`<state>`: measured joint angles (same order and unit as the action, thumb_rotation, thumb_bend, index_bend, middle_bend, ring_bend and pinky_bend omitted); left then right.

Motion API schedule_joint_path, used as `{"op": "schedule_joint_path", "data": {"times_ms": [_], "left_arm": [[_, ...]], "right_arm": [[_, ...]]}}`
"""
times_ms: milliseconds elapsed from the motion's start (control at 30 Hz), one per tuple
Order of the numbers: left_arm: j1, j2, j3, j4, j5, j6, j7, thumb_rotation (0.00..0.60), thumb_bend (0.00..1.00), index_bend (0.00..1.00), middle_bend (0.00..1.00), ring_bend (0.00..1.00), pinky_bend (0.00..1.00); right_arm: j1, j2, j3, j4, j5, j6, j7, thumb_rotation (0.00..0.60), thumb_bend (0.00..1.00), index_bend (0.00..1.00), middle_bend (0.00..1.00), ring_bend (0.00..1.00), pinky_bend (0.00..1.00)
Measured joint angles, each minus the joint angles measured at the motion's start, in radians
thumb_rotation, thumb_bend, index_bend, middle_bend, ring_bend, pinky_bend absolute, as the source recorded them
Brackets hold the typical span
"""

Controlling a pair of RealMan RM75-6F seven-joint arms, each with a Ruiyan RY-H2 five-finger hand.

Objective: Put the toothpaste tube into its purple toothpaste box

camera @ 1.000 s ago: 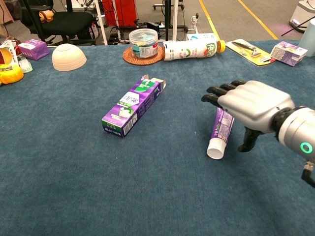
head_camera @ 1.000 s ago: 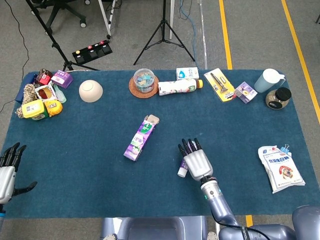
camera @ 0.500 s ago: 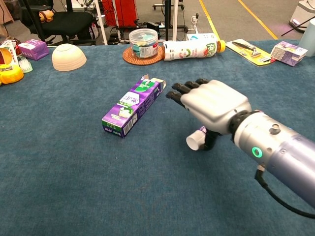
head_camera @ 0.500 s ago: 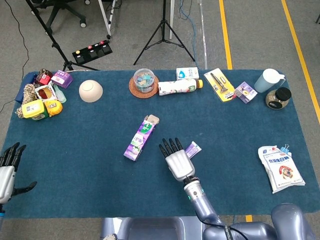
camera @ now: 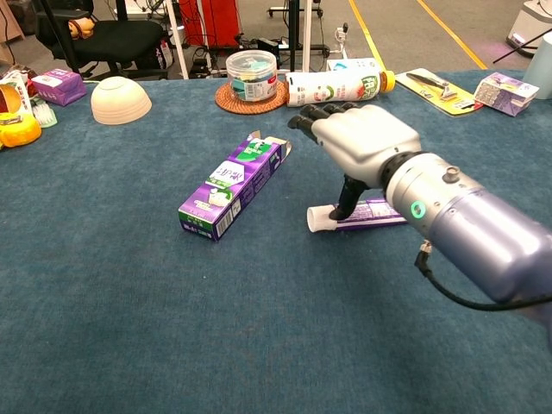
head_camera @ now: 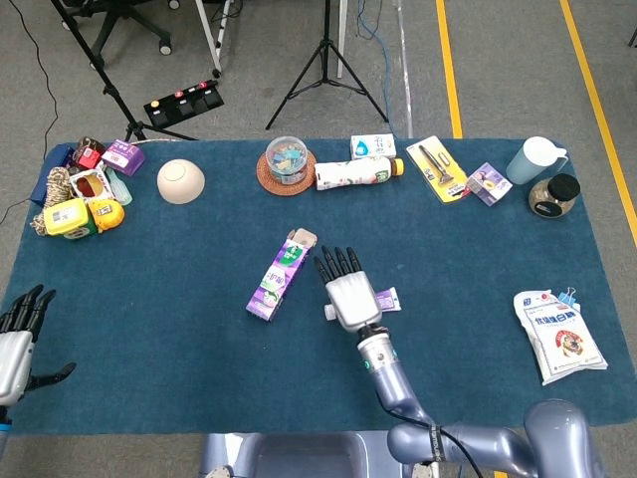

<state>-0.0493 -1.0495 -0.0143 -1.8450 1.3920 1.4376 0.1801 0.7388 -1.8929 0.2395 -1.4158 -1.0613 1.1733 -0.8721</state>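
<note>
The purple toothpaste box (head_camera: 282,274) (camera: 235,185) lies flat near the table's middle, its far end flap open. To its right the toothpaste tube (head_camera: 387,298) (camera: 369,212) lies crosswise on the cloth, white cap (camera: 316,218) pointing toward the box. My right hand (head_camera: 348,294) (camera: 362,142) hovers over the tube's cap half with fingers stretched forward and apart. Its thumb (camera: 347,198) reaches down and touches the tube without gripping it. My left hand (head_camera: 18,334) sits at the near left table edge, fingers spread and holding nothing; only the head view shows it.
Along the far edge stand a beige bowl (head_camera: 181,180) (camera: 120,98), a clear tub on a woven coaster (head_camera: 287,159) (camera: 253,73) and a lying bottle (head_camera: 358,173) (camera: 341,86). Small packages are piled at far left (head_camera: 85,189). A white bag (head_camera: 559,334) lies at right.
My right hand swept left and away from me, toward the box. The tube turned from lying lengthwise to lying crosswise and shifted nearer the box. The left hand stayed put.
</note>
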Motion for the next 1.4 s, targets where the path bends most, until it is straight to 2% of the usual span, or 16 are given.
{"op": "schedule_joint_path", "data": {"times_ms": [167, 300, 500, 633, 900, 1233, 1400], "left_arm": [[0.001, -0.002, 0.004, -0.002, 0.003, 0.001, 0.005, 0.600, 0.07, 0.00, 0.00, 0.00, 0.15], [0.002, -0.004, 0.007, -0.003, 0.007, 0.002, 0.011, 0.600, 0.07, 0.00, 0.00, 0.00, 0.15], [0.003, -0.009, 0.009, -0.005, 0.008, 0.004, 0.020, 0.600, 0.07, 0.00, 0.00, 0.00, 0.15], [0.001, -0.012, 0.006, -0.005, 0.001, 0.001, 0.026, 0.600, 0.07, 0.00, 0.00, 0.00, 0.15], [-0.005, -0.015, 0.001, -0.004, -0.014, -0.007, 0.033, 0.600, 0.07, 0.00, 0.00, 0.00, 0.15], [-0.006, -0.015, 0.001, -0.006, -0.017, -0.008, 0.033, 0.600, 0.07, 0.00, 0.00, 0.00, 0.15], [-0.007, -0.017, 0.002, -0.005, -0.018, -0.009, 0.038, 0.600, 0.07, 0.00, 0.00, 0.00, 0.15]], "right_arm": [[-0.022, 0.105, -0.006, -0.095, 0.039, -0.048, 0.037, 0.600, 0.00, 0.04, 0.13, 0.10, 0.18], [-0.041, 0.228, -0.012, -0.184, 0.108, -0.124, 0.095, 0.600, 0.00, 0.12, 0.17, 0.14, 0.21], [-0.045, 0.303, -0.024, -0.191, 0.142, -0.233, 0.216, 0.600, 0.00, 0.19, 0.20, 0.18, 0.31], [-0.043, 0.308, -0.035, -0.150, 0.118, -0.280, 0.302, 0.600, 0.02, 0.22, 0.23, 0.21, 0.34], [-0.038, 0.265, -0.068, 0.000, -0.033, -0.290, 0.446, 0.600, 0.08, 0.31, 0.28, 0.24, 0.36], [-0.030, 0.232, -0.097, 0.091, -0.107, -0.279, 0.503, 0.600, 0.14, 0.38, 0.32, 0.25, 0.37], [-0.029, 0.224, -0.100, 0.122, -0.124, -0.278, 0.535, 0.600, 0.20, 0.41, 0.37, 0.30, 0.38]]}}
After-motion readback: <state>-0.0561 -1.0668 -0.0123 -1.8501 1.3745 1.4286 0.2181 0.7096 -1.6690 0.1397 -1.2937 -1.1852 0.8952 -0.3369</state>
